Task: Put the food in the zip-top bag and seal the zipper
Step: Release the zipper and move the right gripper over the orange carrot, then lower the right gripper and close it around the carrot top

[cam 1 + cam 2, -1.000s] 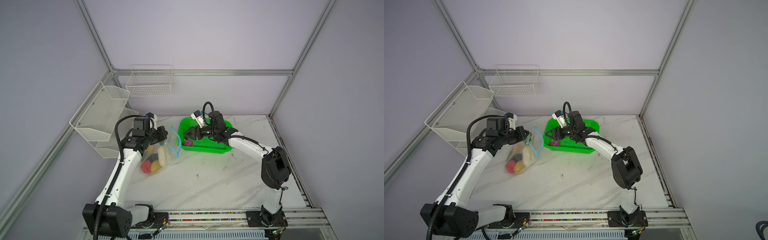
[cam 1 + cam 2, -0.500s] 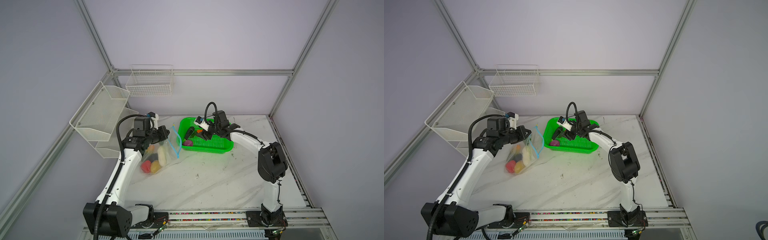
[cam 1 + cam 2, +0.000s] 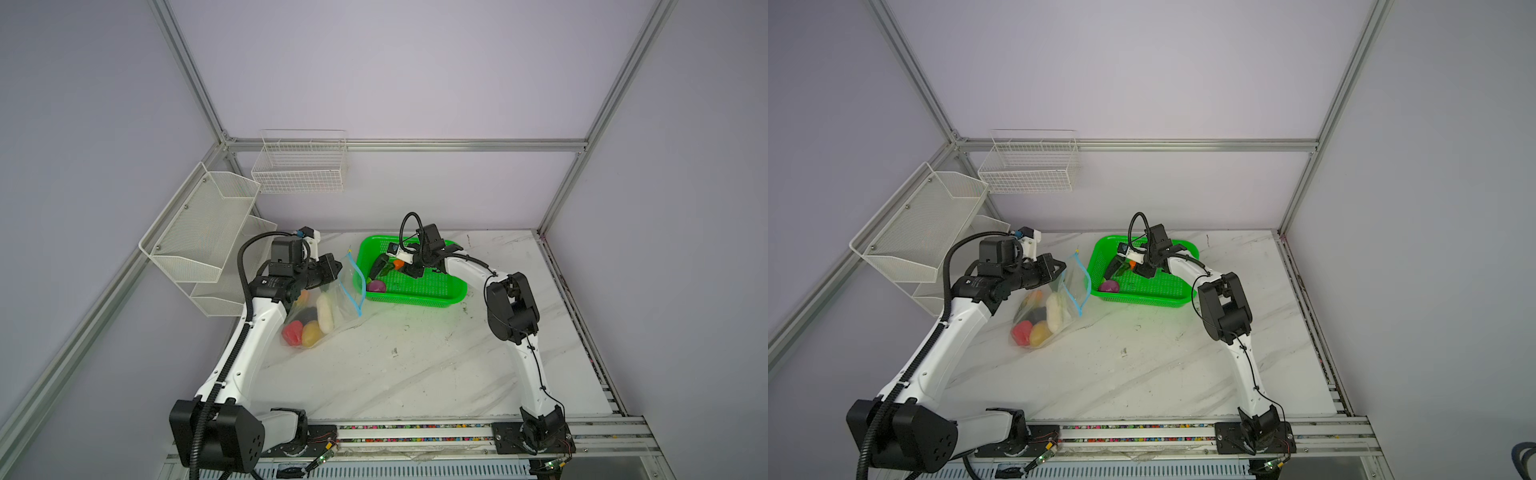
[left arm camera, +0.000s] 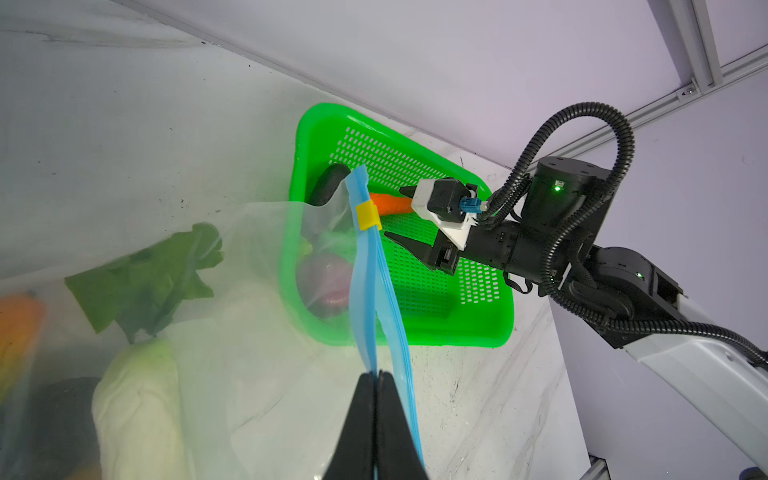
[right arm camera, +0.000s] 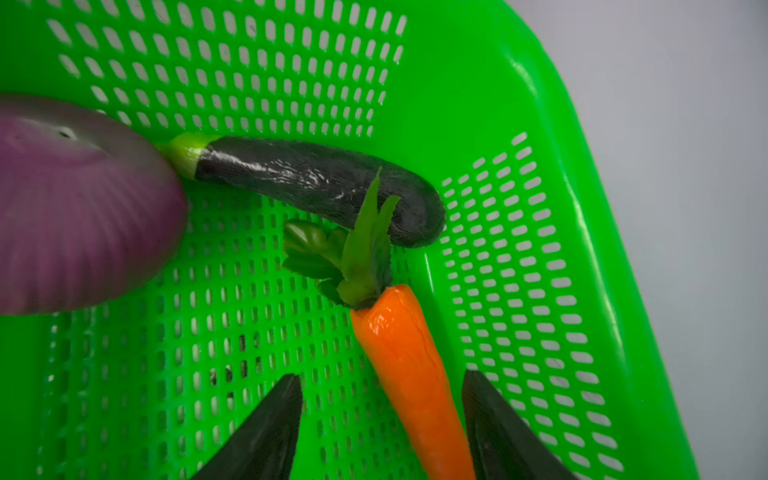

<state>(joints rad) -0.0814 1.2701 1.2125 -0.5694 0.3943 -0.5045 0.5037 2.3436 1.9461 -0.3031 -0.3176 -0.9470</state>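
Note:
My left gripper is shut on the light blue zipper of the clear zip-top bag and holds its mouth up, facing the green basket. The yellow slider sits at the zipper's far end. Inside the bag lie a red pepper, a yellow potato and a white radish. My right gripper is open low inside the basket, its fingers either side of an orange carrot without clamping it. A dark eggplant and a purple onion lie just beyond.
The bright green perforated basket stands at the back middle of the marble table, right beside the bag's mouth. White wire shelves hang on the left wall and a wire basket on the back wall. A rail runs along the front edge.
The right arm has drawn its elbow in, and its gripper has shifted a little right inside the basket, onto the carrot. The left arm and the bag have not moved.

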